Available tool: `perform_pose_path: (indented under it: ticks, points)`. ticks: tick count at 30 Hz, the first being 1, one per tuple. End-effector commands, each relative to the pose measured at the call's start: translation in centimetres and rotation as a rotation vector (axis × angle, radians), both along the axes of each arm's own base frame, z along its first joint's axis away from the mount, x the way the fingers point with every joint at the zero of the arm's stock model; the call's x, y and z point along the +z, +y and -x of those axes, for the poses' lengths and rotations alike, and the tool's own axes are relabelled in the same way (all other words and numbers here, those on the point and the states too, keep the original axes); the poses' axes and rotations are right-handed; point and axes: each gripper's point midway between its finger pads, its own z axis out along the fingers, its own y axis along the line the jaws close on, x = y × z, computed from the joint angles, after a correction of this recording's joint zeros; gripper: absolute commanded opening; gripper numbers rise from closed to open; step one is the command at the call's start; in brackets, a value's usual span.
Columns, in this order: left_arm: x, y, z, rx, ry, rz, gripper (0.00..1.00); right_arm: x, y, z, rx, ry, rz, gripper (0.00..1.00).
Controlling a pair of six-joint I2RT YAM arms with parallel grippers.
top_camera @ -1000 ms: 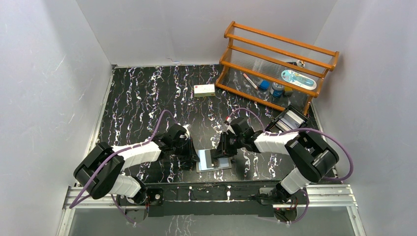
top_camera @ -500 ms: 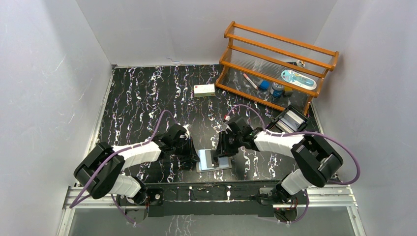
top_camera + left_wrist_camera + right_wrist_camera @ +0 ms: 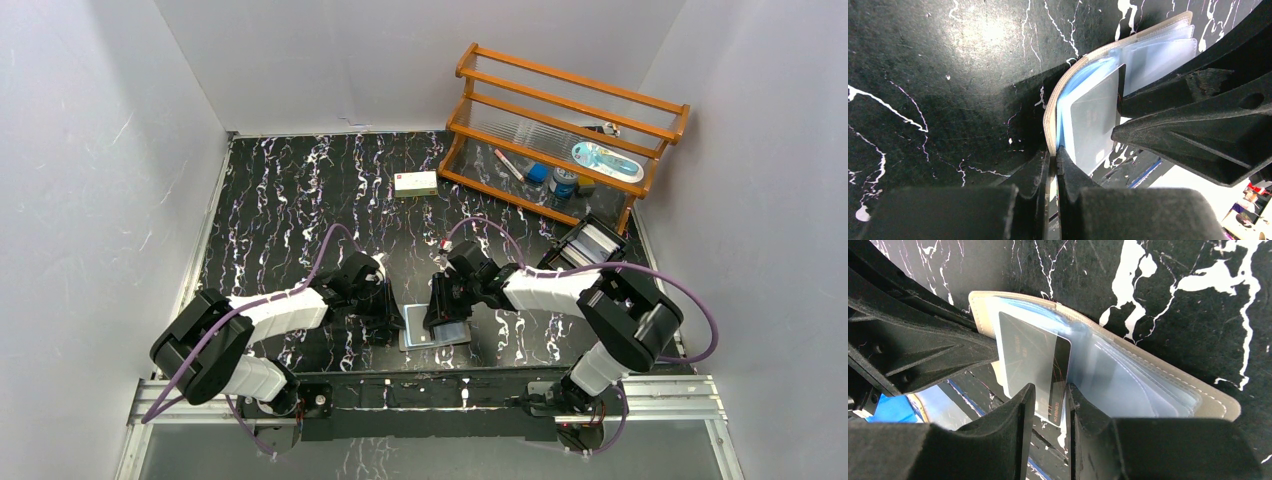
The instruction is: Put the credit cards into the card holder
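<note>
Insertion under way: within the past second the right arm has slid left across the table (image 3: 1158, 290), bringing its jaws over the open holder (image 3: 1158, 390), where a card (image 3: 1028, 350) now lies mostly inside the left sleeve, only a dark strip along its edge sticking out. The right jaws stand narrowly apart with the card's lower end between them, though whether they grip it cannot be told. The left jaws are closed on the holder's taupe cover, pinning it near the table's front edge between the arms, so a further push looks enough to seat the card.
</note>
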Motion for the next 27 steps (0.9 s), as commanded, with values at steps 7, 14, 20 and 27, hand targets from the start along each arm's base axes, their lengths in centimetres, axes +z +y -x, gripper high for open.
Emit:
perform_pose_path:
  ticks: [7, 14, 20, 27]
  points:
    - [0.9, -0.1, 0.0, -0.009, -0.003, 0.015, 0.00, 2.5, 0.0, -1.9, 0.048, -0.110, 0.040, 0.39]
    - [1.8, -0.3, 0.3, -0.033, -0.009, 0.030, 0.00, 6.9, -4.6, -7.0, 0.026, -0.335, 0.109, 0.45]
    - [2.4, -0.5, 0.4, -0.047, -0.016, 0.047, 0.00, 9.2, -12.4, -12.9, -0.083, -0.512, 0.397, 0.49]
    - [2.7, -0.5, 0.6, -0.052, -0.024, 0.062, 0.00, 12.0, -21.8, -17.9, -0.140, -0.669, 0.753, 0.50]
